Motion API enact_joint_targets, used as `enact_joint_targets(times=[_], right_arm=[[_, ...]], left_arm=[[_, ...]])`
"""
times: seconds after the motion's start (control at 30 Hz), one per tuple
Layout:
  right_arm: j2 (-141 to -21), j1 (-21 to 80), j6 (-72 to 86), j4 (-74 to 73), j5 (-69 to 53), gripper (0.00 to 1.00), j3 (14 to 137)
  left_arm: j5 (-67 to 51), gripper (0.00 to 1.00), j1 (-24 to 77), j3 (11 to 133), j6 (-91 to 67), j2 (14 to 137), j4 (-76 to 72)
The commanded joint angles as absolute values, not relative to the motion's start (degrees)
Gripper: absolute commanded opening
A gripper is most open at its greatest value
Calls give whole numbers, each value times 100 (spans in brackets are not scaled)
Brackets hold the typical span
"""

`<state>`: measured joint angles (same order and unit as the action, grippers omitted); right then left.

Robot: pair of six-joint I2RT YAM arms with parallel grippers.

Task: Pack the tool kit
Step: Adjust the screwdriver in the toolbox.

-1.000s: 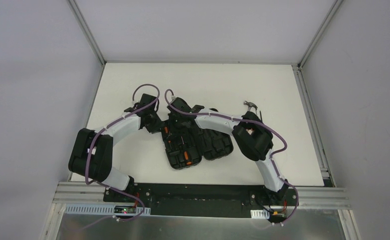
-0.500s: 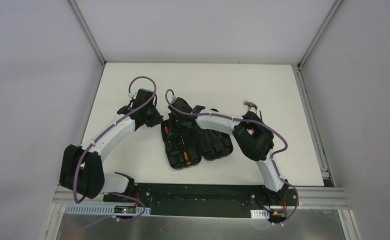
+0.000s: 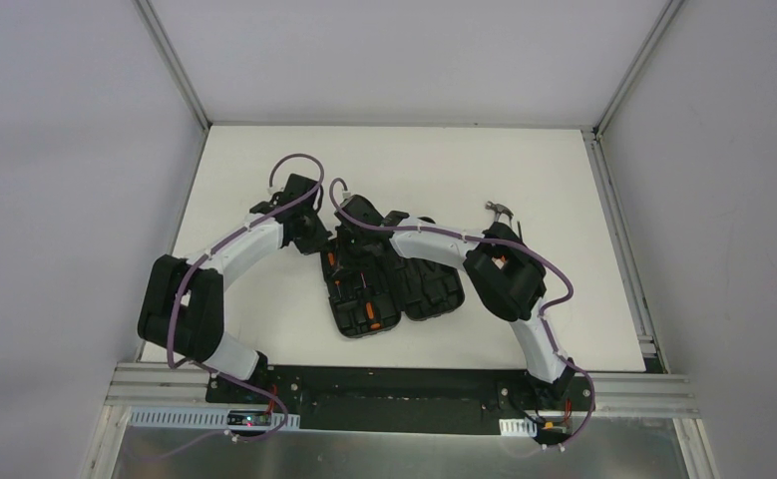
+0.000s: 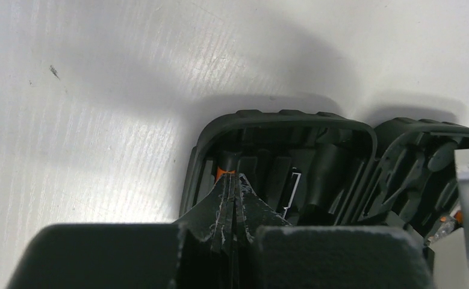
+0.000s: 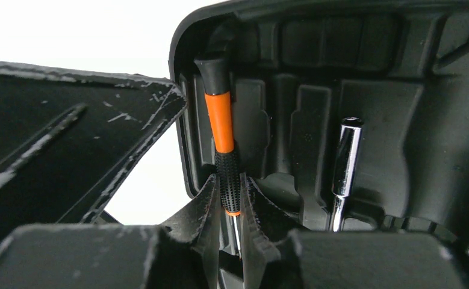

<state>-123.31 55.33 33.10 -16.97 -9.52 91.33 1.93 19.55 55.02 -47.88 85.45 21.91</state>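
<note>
Presently, the black hinged plastic case (image 3: 394, 289) lies open on the white desk (image 3: 264, 160). The right jaws pinch the orange-and-black screwdriver (image 5: 221, 129) at its moulded slot. The left jaws are closed, empty, at the case's far-left corner. Risk: released tilted, the screwdriver may sit proud and block the lid.

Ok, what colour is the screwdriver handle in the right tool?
The screwdriver handle is orange with black ends, clearest in the right wrist view.

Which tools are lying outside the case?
The hammer and a thin dark tool, on the white table to the right of the open case. The orange-handled screwdriver and the chrome shaft sit inside it.
</note>
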Motion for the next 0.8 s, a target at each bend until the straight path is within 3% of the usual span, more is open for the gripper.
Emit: enact_joint_targets(times=[0.0,0.77], right_arm=[[-12578,5639,3347,-2355,-879,0,8846],[-12731,5610,3437,-2362,-1180,0,8912]], left_arm=[[116,0,2010,5686,-4689,8728,2250],[90,0,2290,5863,-4525,9858,2408]])
